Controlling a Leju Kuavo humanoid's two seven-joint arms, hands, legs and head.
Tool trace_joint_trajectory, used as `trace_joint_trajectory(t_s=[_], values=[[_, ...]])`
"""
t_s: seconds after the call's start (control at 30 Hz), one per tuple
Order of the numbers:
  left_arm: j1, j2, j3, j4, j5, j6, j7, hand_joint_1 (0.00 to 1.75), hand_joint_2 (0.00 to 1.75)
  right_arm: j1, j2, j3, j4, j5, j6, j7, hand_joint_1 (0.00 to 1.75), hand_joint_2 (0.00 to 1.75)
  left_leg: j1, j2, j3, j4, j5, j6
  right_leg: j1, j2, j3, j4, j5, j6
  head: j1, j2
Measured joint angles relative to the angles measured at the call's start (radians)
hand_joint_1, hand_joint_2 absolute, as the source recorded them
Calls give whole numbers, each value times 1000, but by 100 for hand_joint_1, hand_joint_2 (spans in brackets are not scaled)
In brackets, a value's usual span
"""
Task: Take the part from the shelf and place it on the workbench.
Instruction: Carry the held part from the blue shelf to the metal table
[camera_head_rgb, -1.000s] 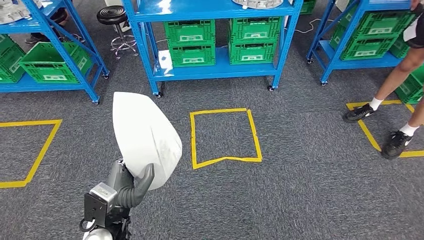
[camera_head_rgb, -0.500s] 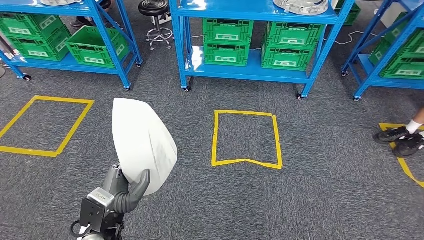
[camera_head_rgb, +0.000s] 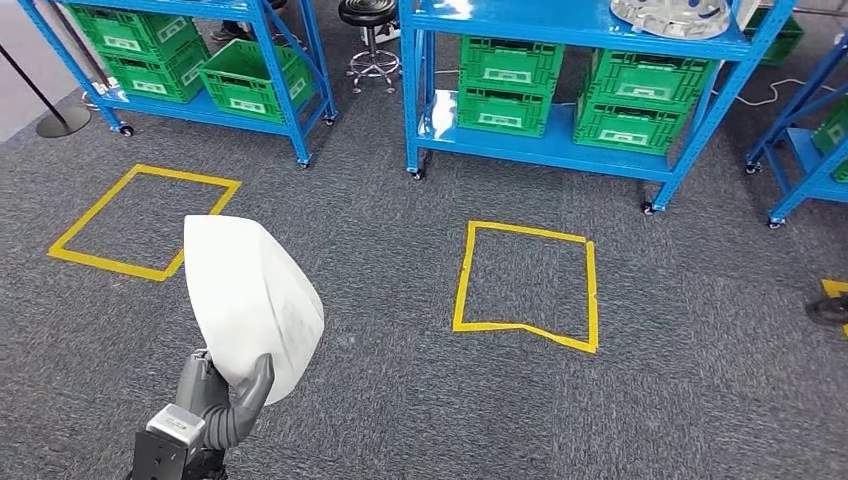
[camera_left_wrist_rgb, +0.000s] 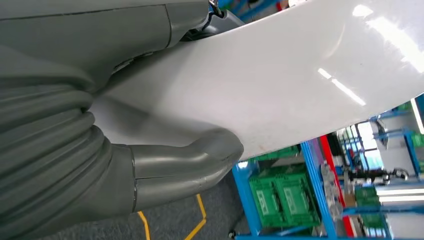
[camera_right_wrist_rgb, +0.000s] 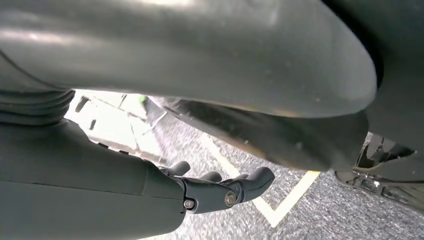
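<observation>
Part (camera_head_rgb: 250, 300) in left robot hand (camera_head_rgb: 225, 392), above carpet (camera_head_rgb: 400, 380)

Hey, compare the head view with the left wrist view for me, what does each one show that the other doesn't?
The head view alone takes in the wide floor: the closed yellow tape square on the grey carpet, a black stool between the shelves, and a silvery part on a shelf top. The left wrist view alone shows, close up, the thick grey thumb lying against the panel's underside. Both show the left hand holding the white panel, plus blue shelves with green crates.
</observation>
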Motion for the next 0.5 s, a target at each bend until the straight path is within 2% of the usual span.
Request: trace_joint_trajectory(t_s=[0.03,0.1,0.13,0.17,0.2,0.23,0.27,0.3,0.33,0.37,0.4,0.43,0.5], values=[[6,0,0,-7,0,5,1,175,175,0,-1,3,0,1,-1,7,0,0,-3,5,8,-18,0,9,2,-6,2,0,-1,8,0,0],[19,2,1,-20,-2,10,5,175,175,-2,-2,5,0,-2,-7,25,0,0,-7,-13,4,-17,1,30,3,-19,6,-4,-1,22,-1,0],[25,2,1,-27,-5,10,8,175,175,-3,-3,5,0,-3,-12,35,0,0,-7,-22,2,-18,2,38,1,-13,7,0,-6,29,0,0],[28,2,2,-35,-7,11,11,175,175,-3,-3,5,0,-5,-18,42,0,0,-6,-31,1,-20,4,45,-1,3,2,17,-20,34,2,0],[30,2,3,-41,-9,10,14,175,175,-3,-4,5,0,-6,-23,47,0,0,-4,-40,1,-22,7,51,-2,27,-15,56,-45,36,4,0],[31,2,4,-46,-11,10,17,175,175,-3,-6,5,0,-7,-27,51,0,0,-4,-48,-1,-23,8,56,-1,53,-42,115,-78,36,6,0],[30,2,5,-49,-11,10,19,175,175,-3,-8,5,0,-8,-30,53,0,0,-5,-57,-3,-23,9,60,1,70,-75,184,-111,35,7,0],[30,2,7,-50,-12,8,19,175,175,-5,-9,5,0,-10,-32,54,0,0,-7,-67,-4,-22,9,62,4,78,-103,244,-133,33,7,0],[30,2,9,-50,-12,5,18,175,175,-8,-11,5,0,-11,-34,56,0,0,-9,-77,-4,-21,10,64,7,81,-118,275,-136,30,8,0],[30,1,11,-49,-11,-1,15,175,175,-10,-13,5,0,-12,-36,58,0,0,-11,-90,-4,-20,10,64,9,82,-115,269,-119,26,7,0],[29,-1,14,-49,-11,-7,11,175,175,-11,-15,5,0,-14,-39,61,0,0,-12,-103,-4,-18,10,64,10,87,-96,227,-86,20,8,0],[26,-3,16,-48,-10,-14,6,175,175,-11,-19,5,0,-15,-41,65,0,0,-13,-116,-5,-15,10,64,12,101,-65,159,-49,13,8,0],[14,-9,18,-42,-6,-26,-3,175,175,-7,-27,5,0,-17,-44,70,0,0,-15,-141,-10,-10,13,57,13,142,-18,45,-8,2,7,0]])
